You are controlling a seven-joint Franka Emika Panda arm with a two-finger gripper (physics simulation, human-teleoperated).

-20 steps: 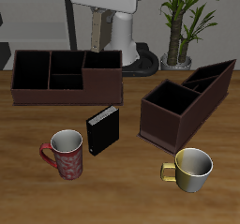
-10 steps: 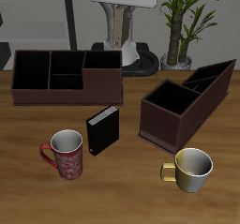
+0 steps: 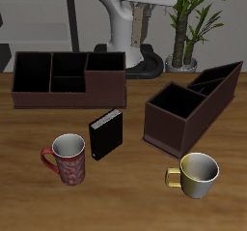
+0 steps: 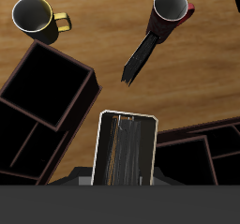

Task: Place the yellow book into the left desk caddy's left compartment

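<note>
Gripper [image 4: 127, 179] pinches the yellow book [image 4: 127, 145] upright, high above the table [image 3: 135, 191].

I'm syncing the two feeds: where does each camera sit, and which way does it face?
Exterior view: in front, above the table, facing the robot; its arm shows, cut off above.
Wrist view: at the arm's end, looking down past the yellow book it seemingly holds.
Shared: black book, red mug, yellow mug, left desk caddy.
</note>
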